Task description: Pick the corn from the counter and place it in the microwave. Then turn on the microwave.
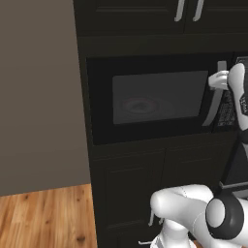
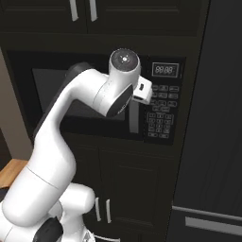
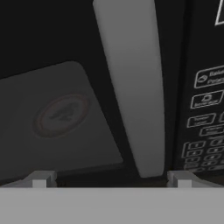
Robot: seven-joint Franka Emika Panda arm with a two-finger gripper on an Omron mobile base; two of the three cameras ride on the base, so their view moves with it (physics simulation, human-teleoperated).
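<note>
Dark cabinetry (image 1: 145, 14) fills the wall, and the microwave (image 1: 145, 99) is built into it, its door shut. From the microwave outward: through the grey window (image 3: 57, 122) the red-ringed turntable plate (image 3: 61, 116) shows dimly, with a faint shape on it that may be the corn, though the glass is too murky to be sure. Just right of the window runs the curved silver door handle (image 3: 133, 83), and right of that the keypad (image 2: 160, 116) under its display (image 2: 166, 70).

With the door closed, the step in hand looks like either opening the microwave by the handle or pressing start; I cannot tell which. The gripper (image 3: 111, 177) hovers right in front of the upper part of the handle, jaws spread wide and empty, one fingertip to each side of it. Next, it would need to advance so the handle sits between the fingertips, or shift right to the keypad.
</note>
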